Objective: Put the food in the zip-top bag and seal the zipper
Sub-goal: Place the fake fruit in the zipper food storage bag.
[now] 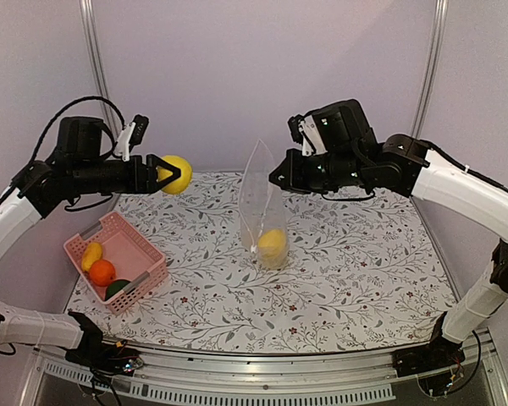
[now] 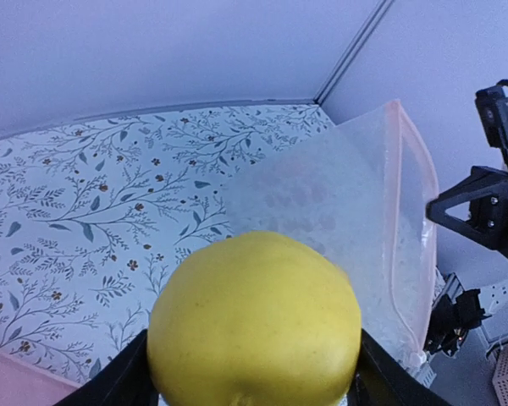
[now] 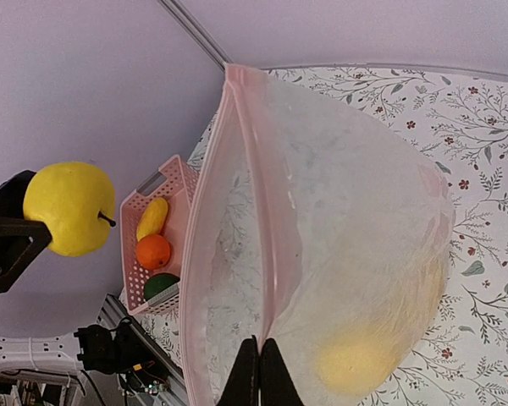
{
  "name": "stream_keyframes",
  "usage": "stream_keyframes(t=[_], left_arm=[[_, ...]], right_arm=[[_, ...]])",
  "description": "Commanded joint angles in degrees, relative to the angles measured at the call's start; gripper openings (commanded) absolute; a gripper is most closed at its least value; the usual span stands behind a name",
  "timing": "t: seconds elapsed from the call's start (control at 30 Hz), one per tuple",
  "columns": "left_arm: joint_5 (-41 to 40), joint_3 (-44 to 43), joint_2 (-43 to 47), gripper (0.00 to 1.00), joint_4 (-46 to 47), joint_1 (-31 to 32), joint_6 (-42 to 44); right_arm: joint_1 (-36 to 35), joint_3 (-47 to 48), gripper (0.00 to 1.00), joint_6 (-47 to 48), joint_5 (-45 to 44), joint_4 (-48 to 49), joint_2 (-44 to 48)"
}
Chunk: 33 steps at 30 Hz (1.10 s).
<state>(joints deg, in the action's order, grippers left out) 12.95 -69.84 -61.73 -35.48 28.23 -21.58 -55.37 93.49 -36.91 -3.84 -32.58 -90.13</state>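
My left gripper (image 1: 171,173) is shut on a round yellow fruit (image 1: 177,173), held in the air left of the zip-top bag (image 1: 262,211). In the left wrist view this fruit (image 2: 254,321) fills the space between the fingers (image 2: 123,381), with the bag (image 2: 356,228) ahead. The clear bag stands upright on the table, its mouth parted, with one yellow piece (image 1: 272,244) at the bottom. My right gripper (image 3: 259,359) is shut on one lip of the bag's mouth, by the pinkish zipper (image 3: 273,211). The other lip (image 3: 205,245) bows away.
A pink slatted basket (image 1: 144,249) sits at the table's left front. It holds a yellow piece (image 1: 91,254), an orange (image 1: 102,271) and a dark green piece (image 1: 117,288). A floral cloth (image 1: 356,271) covers the table. Walls close off the back and sides.
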Motion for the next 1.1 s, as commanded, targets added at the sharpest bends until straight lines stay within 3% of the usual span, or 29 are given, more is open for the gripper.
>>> stream_keyframes(t=[0.0,0.5,0.77,1.07], left_arm=[[3.6,-4.2,0.1,0.68,5.8,6.4,-2.2],[2.6,-8.7,-10.4,0.67,15.8,23.2,-5.0],[2.9,-9.9,-16.4,0.67,17.4,24.9,-6.2],[-10.5,-11.9,-18.9,0.67,9.7,24.9,-4.9]], right_arm=[[0.0,1.8,0.0,-0.6,0.6,-0.2,-0.9],[0.0,2.3,0.0,-0.4,1.0,-0.2,-1.4],[0.0,2.4,0.0,-0.3,0.9,-0.7,-0.9],[0.0,2.4,0.0,0.0,0.8,-1.1,-0.1]])
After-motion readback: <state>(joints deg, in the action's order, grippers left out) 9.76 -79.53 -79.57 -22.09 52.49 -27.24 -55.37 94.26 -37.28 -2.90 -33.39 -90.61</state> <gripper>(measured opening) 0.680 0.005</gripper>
